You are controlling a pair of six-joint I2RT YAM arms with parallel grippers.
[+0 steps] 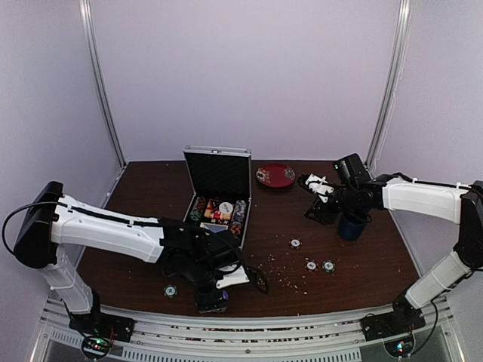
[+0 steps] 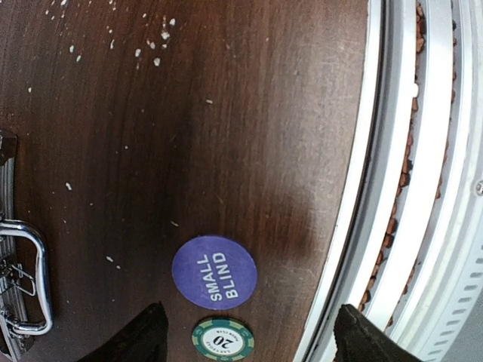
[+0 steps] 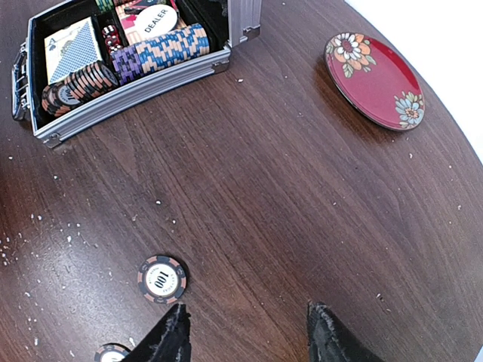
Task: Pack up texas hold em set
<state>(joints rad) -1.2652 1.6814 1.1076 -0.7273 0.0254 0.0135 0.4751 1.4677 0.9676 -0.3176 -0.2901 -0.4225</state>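
because the small blind button (image 2: 214, 271) lies flat, light and slick, it likely needs pinching across its rim; left gripper (image 2: 253, 337) and right gripper (image 3: 253, 337) both stand open, empty.

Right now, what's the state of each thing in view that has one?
silver aluminium case: open, lid up, part filled
purple round SMALL BLIND disc: flat on table
green round 20 chip: flat on table
black round 100 chip: flat on table
red floral plate: empty
left gripper: open, empty
right gripper: open, empty
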